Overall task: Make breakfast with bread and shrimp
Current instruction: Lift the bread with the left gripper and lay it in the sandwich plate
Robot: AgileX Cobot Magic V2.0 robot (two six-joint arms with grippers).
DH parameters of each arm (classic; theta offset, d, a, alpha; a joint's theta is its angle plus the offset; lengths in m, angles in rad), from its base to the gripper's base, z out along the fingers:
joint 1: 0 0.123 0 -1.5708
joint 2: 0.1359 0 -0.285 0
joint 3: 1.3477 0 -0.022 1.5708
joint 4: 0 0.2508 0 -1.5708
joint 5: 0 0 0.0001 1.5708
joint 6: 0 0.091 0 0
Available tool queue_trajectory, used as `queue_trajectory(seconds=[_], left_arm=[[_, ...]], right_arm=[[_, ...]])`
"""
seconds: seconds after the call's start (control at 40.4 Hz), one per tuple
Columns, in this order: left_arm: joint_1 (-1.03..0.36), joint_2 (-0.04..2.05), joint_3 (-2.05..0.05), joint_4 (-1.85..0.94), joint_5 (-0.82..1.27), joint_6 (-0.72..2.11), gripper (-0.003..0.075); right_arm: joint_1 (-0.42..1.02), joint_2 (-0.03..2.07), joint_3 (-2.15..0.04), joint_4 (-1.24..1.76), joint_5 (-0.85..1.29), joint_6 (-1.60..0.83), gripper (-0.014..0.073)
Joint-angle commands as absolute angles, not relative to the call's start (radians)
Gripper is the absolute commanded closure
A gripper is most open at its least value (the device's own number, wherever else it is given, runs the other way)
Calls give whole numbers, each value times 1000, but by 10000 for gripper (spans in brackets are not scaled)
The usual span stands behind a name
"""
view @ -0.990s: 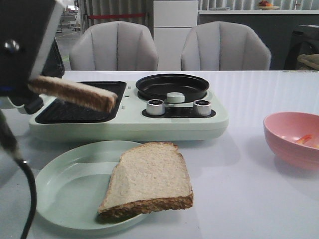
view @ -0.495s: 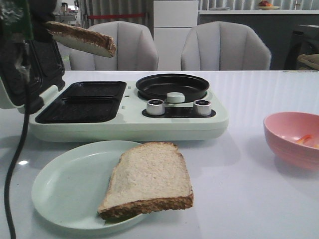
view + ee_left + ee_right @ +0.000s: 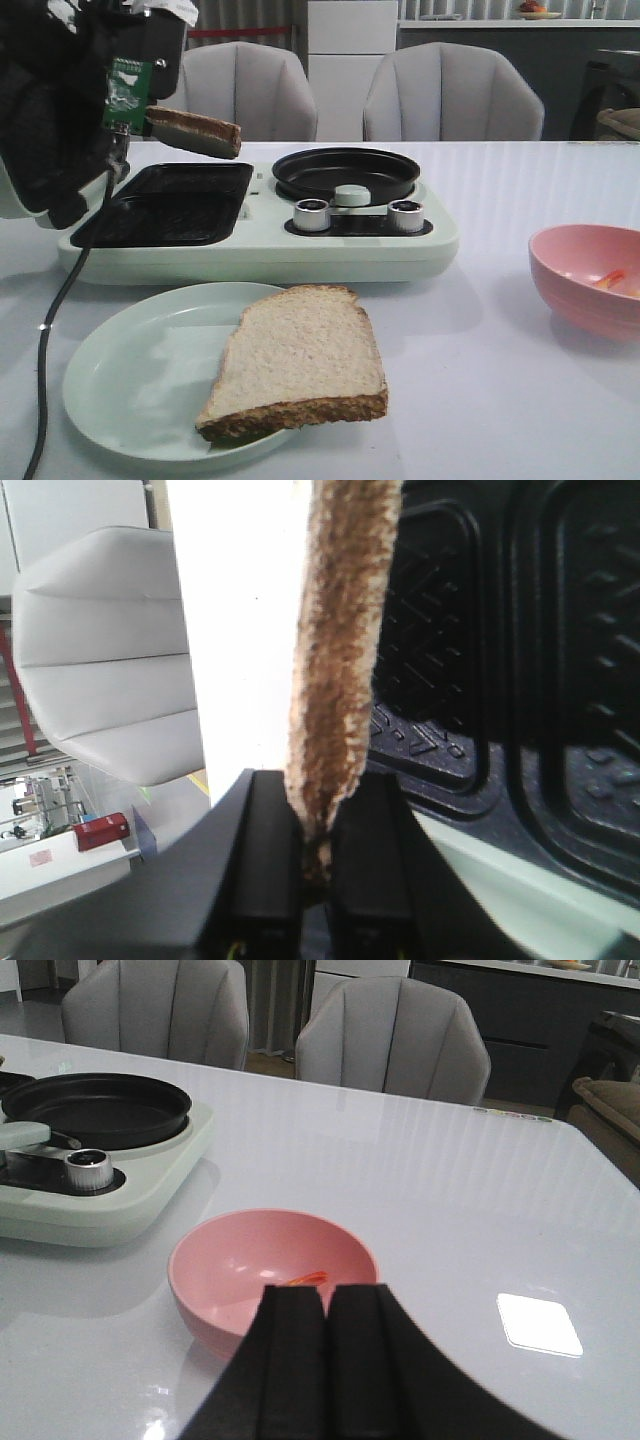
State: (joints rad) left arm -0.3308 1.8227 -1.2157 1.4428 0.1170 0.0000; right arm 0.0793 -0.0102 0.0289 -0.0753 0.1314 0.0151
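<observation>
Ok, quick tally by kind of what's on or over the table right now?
Bread slices: 2, one on the plate, one held in the left gripper
Plates: 1
Pink bowls: 1, shrimp inside, too small to count
Breakfast maker appliances: 1
Total: 5

Two grey padded chairs (image 3: 340,95) behind glossy white table (image 3: 520,200); white cabinet (image 3: 352,55), possibly fridge.

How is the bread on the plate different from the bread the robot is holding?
The bread on the plate lies flat, showing its pale face; the held bread is up in the air above the black grill tray, showing its brown crust edge. The plate slice is untouched; the left gripper pinches the other. Both have brown crusts.
</observation>
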Motion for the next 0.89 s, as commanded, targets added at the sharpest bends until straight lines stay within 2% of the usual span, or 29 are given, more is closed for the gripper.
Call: queue_trajectory(seconds=[0.0, 0.248, 0.297, 0.421, 0.569, 0.644, 0.718, 0.866], left_arm=[[-313, 1829, -1289, 1458, 110, -11, 618], [-302, 1898, -1320, 1446, 116, -11, 611], [-295, 1901, -1320, 1439, 108, -12, 591], [-295, 1901, -1318, 1409, 84, -19, 464], [-295, 1901, -1316, 1368, 80, -19, 204], [-300, 1890, -1310, 1325, 77, -19, 113], [-307, 1868, -1295, 1290, 74, -19, 78], [-319, 1815, -1254, 1234, 74, -19, 83]], right_arm=[[78, -29, 26, -78, 39, 6, 625], [78, -29, 26, -78, 39, 6, 625], [78, -29, 26, -78, 39, 6, 625], [78, -29, 26, -78, 39, 6, 625], [78, -29, 26, -78, 39, 6, 625], [78, -29, 26, -78, 39, 6, 625], [78, -29, 26, -78, 39, 6, 625], [78, -29, 26, -78, 39, 6, 625]])
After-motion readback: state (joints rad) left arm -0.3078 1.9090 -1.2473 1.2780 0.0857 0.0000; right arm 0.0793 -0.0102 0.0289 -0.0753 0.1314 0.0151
